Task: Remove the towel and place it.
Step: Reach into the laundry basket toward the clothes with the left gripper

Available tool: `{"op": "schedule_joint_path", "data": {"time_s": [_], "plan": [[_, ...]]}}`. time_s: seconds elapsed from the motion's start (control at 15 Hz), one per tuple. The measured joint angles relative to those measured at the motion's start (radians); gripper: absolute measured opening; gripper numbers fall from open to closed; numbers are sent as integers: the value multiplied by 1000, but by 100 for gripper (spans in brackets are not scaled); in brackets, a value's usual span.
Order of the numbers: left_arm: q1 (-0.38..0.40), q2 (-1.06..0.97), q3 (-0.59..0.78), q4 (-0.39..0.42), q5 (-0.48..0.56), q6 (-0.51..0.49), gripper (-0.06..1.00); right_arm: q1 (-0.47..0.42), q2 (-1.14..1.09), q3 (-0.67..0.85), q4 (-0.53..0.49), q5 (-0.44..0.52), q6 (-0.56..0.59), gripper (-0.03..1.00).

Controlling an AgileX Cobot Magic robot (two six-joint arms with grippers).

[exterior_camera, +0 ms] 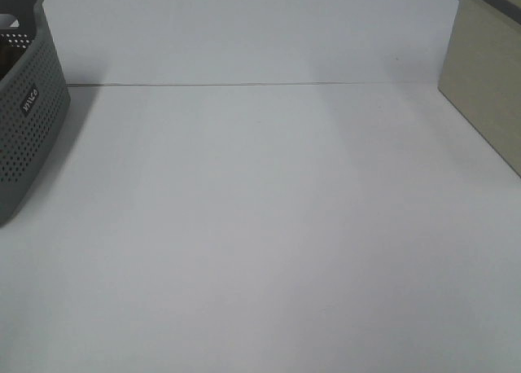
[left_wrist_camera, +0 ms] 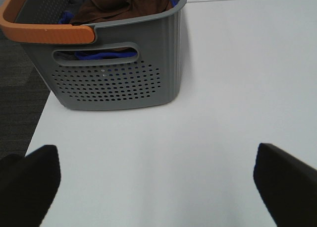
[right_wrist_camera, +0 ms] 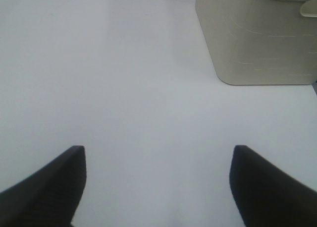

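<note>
**While the towel [left_wrist_camera: 124, 6] lies in the basket [left_wrist_camera: 119, 81], left pincer [left_wrist_camera: 154, 155] and right pincer [right_wrist_camera: 158, 152] gape empty**

Nearest, both pincers hang wide open over the white bench [left_wrist_camera: 228, 73], gripping nothing. Beyond the left one stands the grey basket, orange handle [left_wrist_camera: 44, 33], at the bench's edge. The brown towel is bunched inside above blue cloth [left_wrist_camera: 106, 54]. Beyond the right one stands a beige bin [right_wrist_camera: 257, 43].
</note>
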Motion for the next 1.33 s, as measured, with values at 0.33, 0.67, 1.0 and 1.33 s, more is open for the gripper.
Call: {"op": "schedule_joint_path", "data": {"time_s": [0.33, 0.67, 1.0, 1.33], "plan": [[0, 0, 0, 0, 0, 0, 98, 0, 0, 0, 0, 0, 0, 77], [0, 0, 0, 0, 0, 0, 98, 0, 0, 0, 0, 0, 0, 77], [0, 0, 0, 0, 0, 0, 98, 0, 0, 0, 0, 0, 0, 77], [0, 0, 0, 1, 0, 0, 98, 0, 0, 0, 0, 0, 0, 77]]}}
